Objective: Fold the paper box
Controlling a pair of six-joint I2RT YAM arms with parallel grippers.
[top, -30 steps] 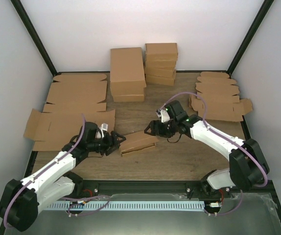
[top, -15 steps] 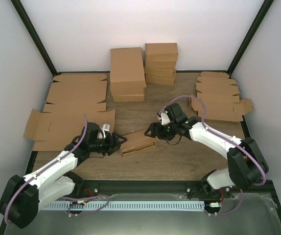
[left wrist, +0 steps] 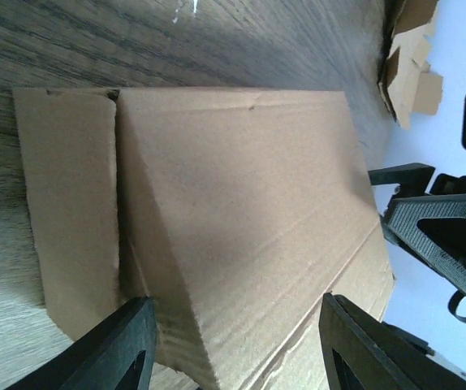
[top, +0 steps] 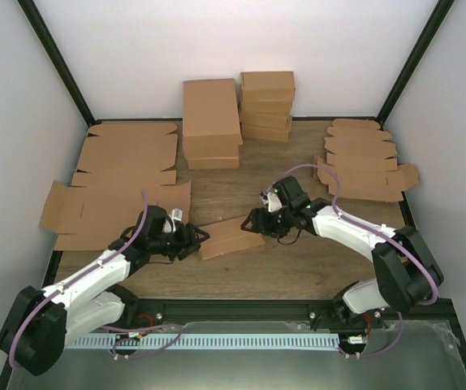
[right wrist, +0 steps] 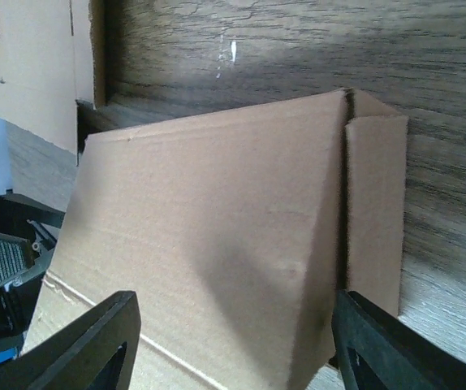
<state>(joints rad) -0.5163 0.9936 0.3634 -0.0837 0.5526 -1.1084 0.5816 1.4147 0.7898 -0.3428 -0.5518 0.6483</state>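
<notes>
Wooden desk [top: 298,260]: small paper box [top: 229,237] lies centre; left fingers [left wrist: 127,349] and right fingers [right wrist: 95,341] spread wide at opposite ends, gripping nothing.

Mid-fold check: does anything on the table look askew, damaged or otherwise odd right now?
Nothing looks damaged. The paper box lies at a slant in the top view. Its left end flap and right end flap stand upright at the box ends, not tucked in. At the back, the stack of folded boxes is staggered rather than square.
</notes>
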